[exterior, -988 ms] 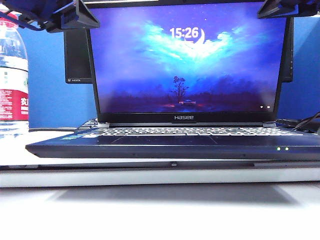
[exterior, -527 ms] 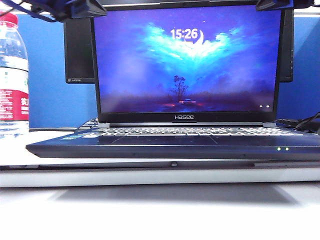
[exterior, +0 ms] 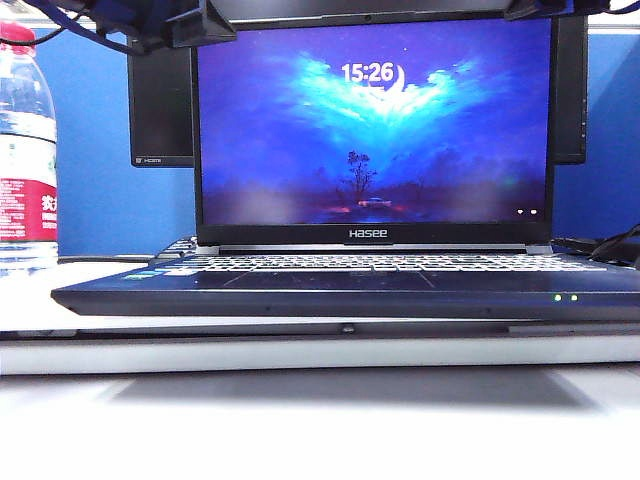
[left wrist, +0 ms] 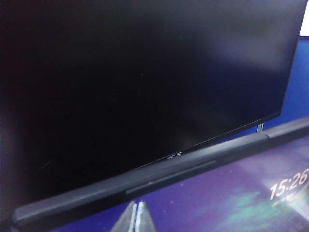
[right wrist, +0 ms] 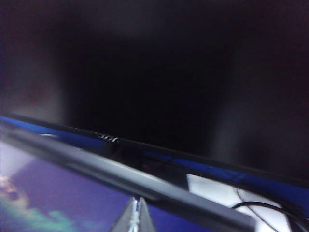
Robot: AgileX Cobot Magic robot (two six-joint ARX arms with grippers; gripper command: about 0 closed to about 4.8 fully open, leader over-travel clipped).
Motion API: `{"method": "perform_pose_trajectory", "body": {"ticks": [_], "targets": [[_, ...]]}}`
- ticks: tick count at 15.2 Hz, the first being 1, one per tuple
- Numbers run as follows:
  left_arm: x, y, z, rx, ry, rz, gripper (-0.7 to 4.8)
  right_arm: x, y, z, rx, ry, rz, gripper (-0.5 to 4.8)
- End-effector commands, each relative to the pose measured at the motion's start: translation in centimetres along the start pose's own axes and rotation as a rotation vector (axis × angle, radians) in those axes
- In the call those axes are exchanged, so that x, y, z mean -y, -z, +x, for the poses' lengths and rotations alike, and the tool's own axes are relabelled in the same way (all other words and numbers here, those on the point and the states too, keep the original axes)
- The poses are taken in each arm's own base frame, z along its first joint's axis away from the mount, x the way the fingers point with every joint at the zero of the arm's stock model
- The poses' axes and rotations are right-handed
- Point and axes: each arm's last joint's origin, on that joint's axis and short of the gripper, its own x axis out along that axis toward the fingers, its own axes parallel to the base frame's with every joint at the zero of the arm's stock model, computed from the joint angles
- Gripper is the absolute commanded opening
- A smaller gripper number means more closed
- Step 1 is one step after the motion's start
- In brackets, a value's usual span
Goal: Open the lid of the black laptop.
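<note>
Since a second ago the lid (exterior: 372,125) has tilted further back. Left gripper (left wrist: 135,216) and right gripper (right wrist: 135,215), both pinched closed and empty, hover at its top corners.

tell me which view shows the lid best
Exterior view: the whole lid faces it, upright, screen lit. Left wrist view shows only its top edge and upper screen behind shut left gripper; right wrist view likewise, blurred, with shut right gripper.
</note>
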Motion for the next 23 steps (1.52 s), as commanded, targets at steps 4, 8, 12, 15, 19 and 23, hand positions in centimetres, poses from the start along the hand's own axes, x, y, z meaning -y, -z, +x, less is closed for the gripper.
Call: {"method": "perform_pose_trajectory", "body": {"ticks": [4, 8, 12, 15, 19, 23], "targets": [[-2.0, 0.5, 0.2, -0.005, -0.065, 0.009, 0.21, 0.2, 0.0, 1.3, -0.010, -0.005, -0.005, -0.06], [-2.4, 0.3, 0.2, 0.021, -0.040, 0.013, 0.21, 0.2, 0.6, 2.0, -0.028, -0.008, -0.002, -0.06], [-2.3, 0.0, 0.2, 0.067, -0.002, 0.025, 0.21, 0.2, 0.7, 2.2, -0.034, -0.008, -0.001, -0.06], [-2.3, 0.7, 0.6, 0.048, 0.002, 0.016, 0.21, 0.2, 0.8, 2.1, -0.037, -0.008, -0.001, -0.06], [-2.4, 0.8, 0.7, 0.058, 0.002, 0.020, 0.21, 0.2, 0.8, 2.2, -0.036, -0.008, -0.001, -0.06], [-2.6, 2.3, 2.1, 0.023, 0.019, -0.008, 0.21, 0.2, 1.1, 2.5, -0.040, -0.008, -0.001, -0.06]]}}
